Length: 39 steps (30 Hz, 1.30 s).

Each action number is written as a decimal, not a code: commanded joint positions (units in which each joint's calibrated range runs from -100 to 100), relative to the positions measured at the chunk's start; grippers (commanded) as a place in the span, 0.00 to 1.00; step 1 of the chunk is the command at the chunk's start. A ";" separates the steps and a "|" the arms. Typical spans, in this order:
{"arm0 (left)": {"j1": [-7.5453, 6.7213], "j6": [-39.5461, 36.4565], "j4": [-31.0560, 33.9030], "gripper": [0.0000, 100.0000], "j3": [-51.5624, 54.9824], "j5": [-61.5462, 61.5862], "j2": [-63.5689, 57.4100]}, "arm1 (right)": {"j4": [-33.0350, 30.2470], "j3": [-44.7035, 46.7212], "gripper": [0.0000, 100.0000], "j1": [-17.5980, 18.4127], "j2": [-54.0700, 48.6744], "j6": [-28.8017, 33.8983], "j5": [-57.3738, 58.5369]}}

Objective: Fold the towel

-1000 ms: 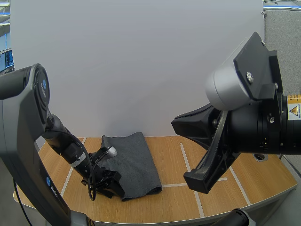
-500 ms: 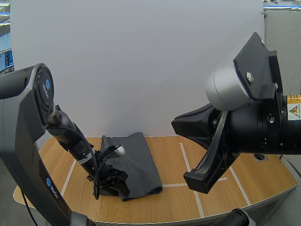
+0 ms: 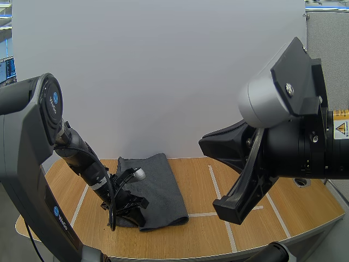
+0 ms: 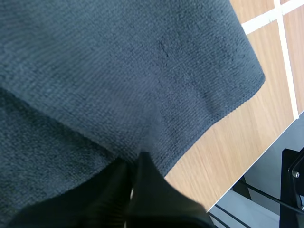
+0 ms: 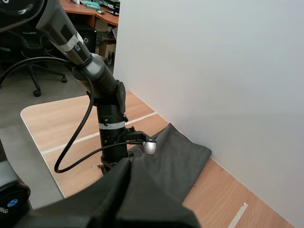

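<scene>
Left claw (image 4: 135,160) pinches towel (image 4: 142,71) edge — table (image 4: 223,147) beside.

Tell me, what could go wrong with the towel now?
The left pincer seems to pinch only the very edge of the towel, so the cloth might slip out when lifted. The towel also lies near the edge of the table, so a pull that way could drag a corner off.

The left hand (image 3: 131,212) is sliding a little right over the towel (image 3: 159,184), and the towel's near corner is lying flatter.
</scene>
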 commanded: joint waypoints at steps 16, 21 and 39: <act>-0.31 -4.15 4.21 0.00 -8.98 14.05 -2.32 | -0.32 0.21 0.00 0.13 -0.35 -0.10 0.00; -0.31 -5.84 7.51 0.00 -11.50 14.05 -6.07 | -0.32 0.21 0.00 0.13 -0.35 -0.10 0.00; 7.24 -2.70 11.09 0.00 -14.71 14.05 -7.85 | -0.32 0.21 0.00 0.13 -0.35 -0.10 0.00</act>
